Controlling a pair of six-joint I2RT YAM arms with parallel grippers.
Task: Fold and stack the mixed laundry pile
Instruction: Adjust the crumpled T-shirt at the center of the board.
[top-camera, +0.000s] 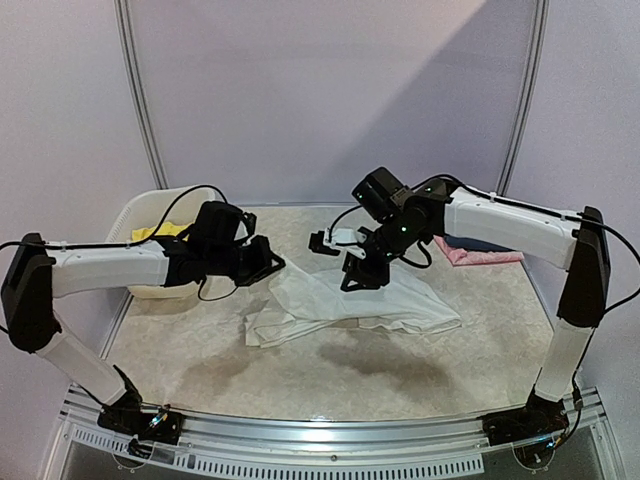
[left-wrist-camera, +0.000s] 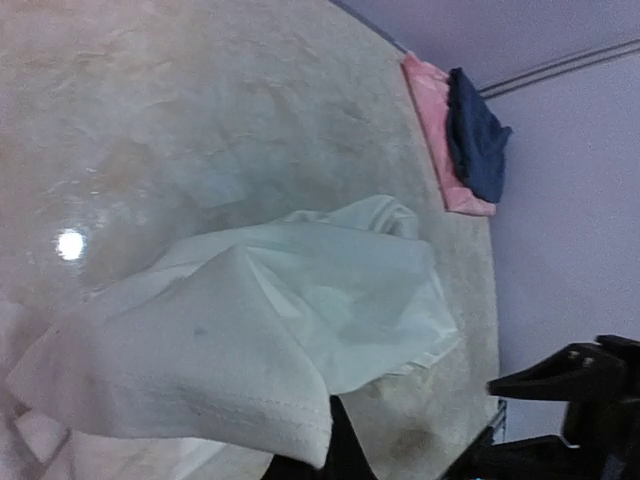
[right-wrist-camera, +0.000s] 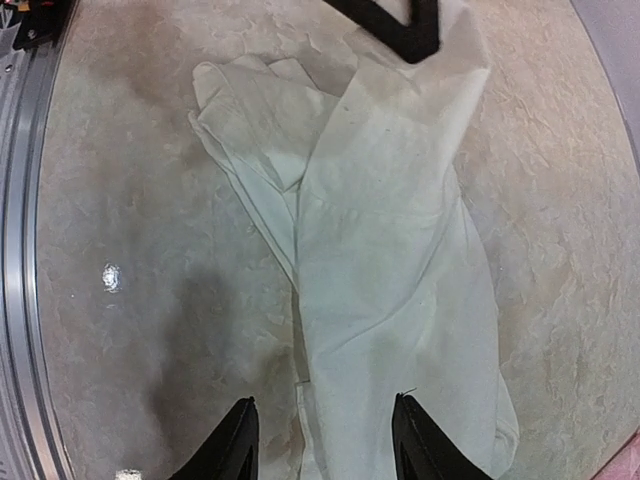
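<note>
The white T-shirt (top-camera: 350, 305) lies crumpled and partly folded in the middle of the table. It also shows in the left wrist view (left-wrist-camera: 250, 320) and the right wrist view (right-wrist-camera: 390, 260). My left gripper (top-camera: 268, 262) is shut on the shirt's left edge and holds it lifted; the hem drapes over its finger (left-wrist-camera: 338, 445). My right gripper (top-camera: 360, 272) is open and hovers well above the shirt's far side, its fingertips (right-wrist-camera: 243, 412) astride the shirt's edge. The yellow shorts (top-camera: 160, 230) lie in the basket at the left.
A white plastic basket (top-camera: 140, 215) stands at the table's back left. A pink cloth (top-camera: 490, 257) with a dark blue cloth (left-wrist-camera: 475, 140) on it lies at the back right. A metal rail (top-camera: 330, 435) runs along the near edge.
</note>
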